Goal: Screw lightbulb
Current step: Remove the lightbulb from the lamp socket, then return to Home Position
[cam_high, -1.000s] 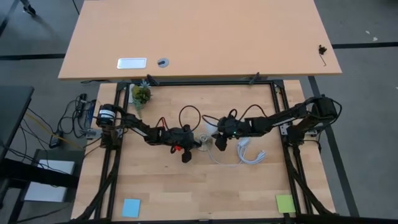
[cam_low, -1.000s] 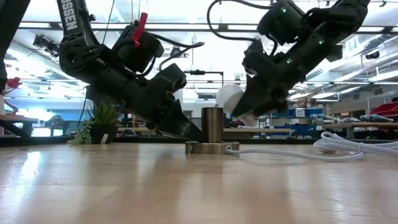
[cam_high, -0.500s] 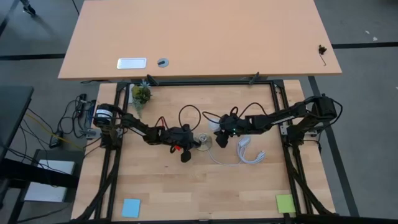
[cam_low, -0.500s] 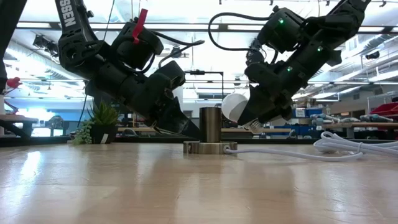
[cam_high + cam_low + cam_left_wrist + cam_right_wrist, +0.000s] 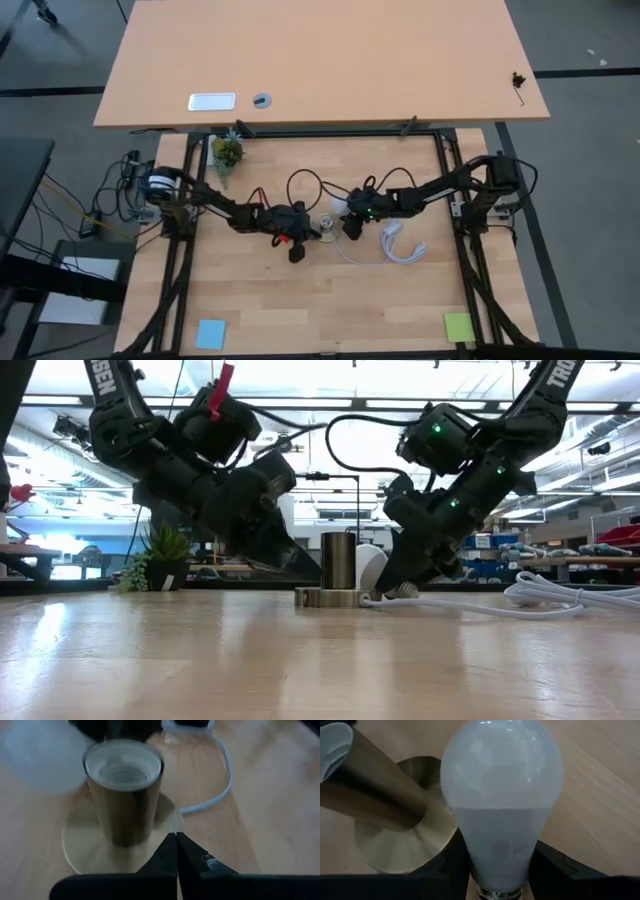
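Observation:
The brass socket [image 5: 125, 795] stands upright on its round base disc [image 5: 85, 850] mid-table [image 5: 326, 228]. My left gripper [image 5: 176, 842] is shut, its tips over the disc's rim, left of the socket tube [image 5: 338, 560]. My right gripper [image 5: 500, 870] holds the white lightbulb [image 5: 502, 785]. It comes in from the right [image 5: 350, 222]. The bulb's head [image 5: 372, 565] sits right beside the socket tube, below its mouth. My left gripper's shut tips [image 5: 312, 572] hang just over the base disc's rim; I cannot tell whether they touch it. My right gripper pinches the bulb's narrow neck [image 5: 500, 850], just above the screw base, with one finger [image 5: 451, 865] on each side. The fingers slant down from the table's right. The bulb is tilted, head up toward the socket and screw base [image 5: 405, 591] low near the table.
A white cable [image 5: 400, 245] runs from the socket and lies coiled to the right [image 5: 560, 598]. A small potted plant [image 5: 227, 152] stands at the far left. A blue note [image 5: 210, 333] and a green note [image 5: 458, 325] lie near the front corners.
My right gripper has sunk toward the table and drifted left toward the socket, carrying the lightbulb. The bulb's head was level with the socket's mouth and now sits lower, beside the tube. The grip has not changed.

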